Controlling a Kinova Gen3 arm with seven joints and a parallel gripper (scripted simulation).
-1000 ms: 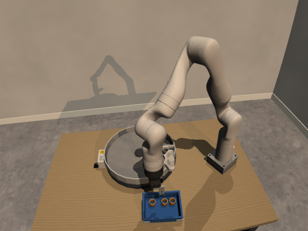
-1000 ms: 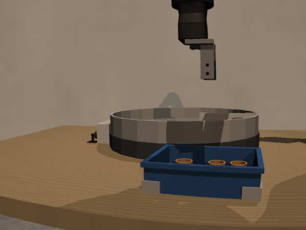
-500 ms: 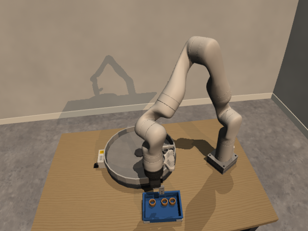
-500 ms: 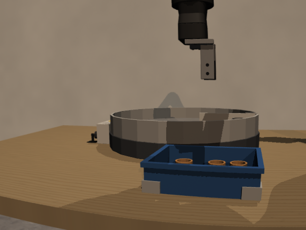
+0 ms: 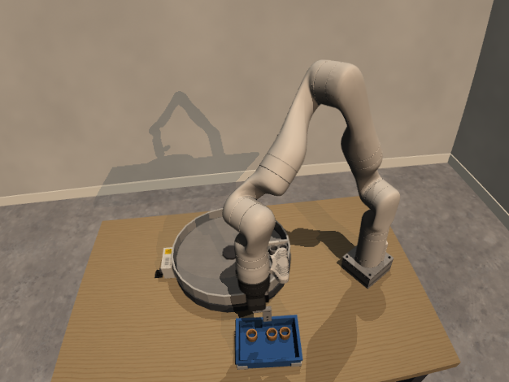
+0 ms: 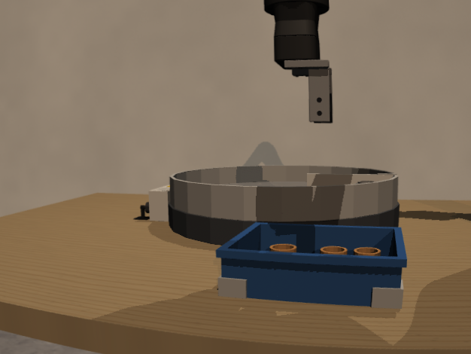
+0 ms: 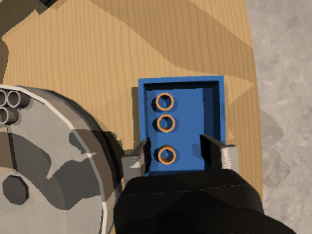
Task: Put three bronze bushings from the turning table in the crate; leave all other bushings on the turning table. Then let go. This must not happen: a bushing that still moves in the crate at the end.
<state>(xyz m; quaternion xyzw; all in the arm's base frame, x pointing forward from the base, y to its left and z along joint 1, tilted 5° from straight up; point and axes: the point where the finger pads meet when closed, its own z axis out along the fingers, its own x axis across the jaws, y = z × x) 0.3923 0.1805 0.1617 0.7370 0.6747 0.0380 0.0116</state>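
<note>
Bushings of bronze, three in all, stand in the blue crate, which sits by the near edge of the table, around its middle. From where I stand, the left bushing is a little apart, while the middle bushing and the right bushing stand close together. All three are upright, open ends up.

The jaws are spread wide with nothing between them, pointing down from high above the back side of the crate, well clear of the bushings.

Behind the crate, toward the far edge, is the round turning table; inside its rim on the right I can make out some grey bushings. A white box is at its side facing the left edge. The pale arm arches over from its dark base, bolted down by the right edge, nearer the far right corner than the near one.
</note>
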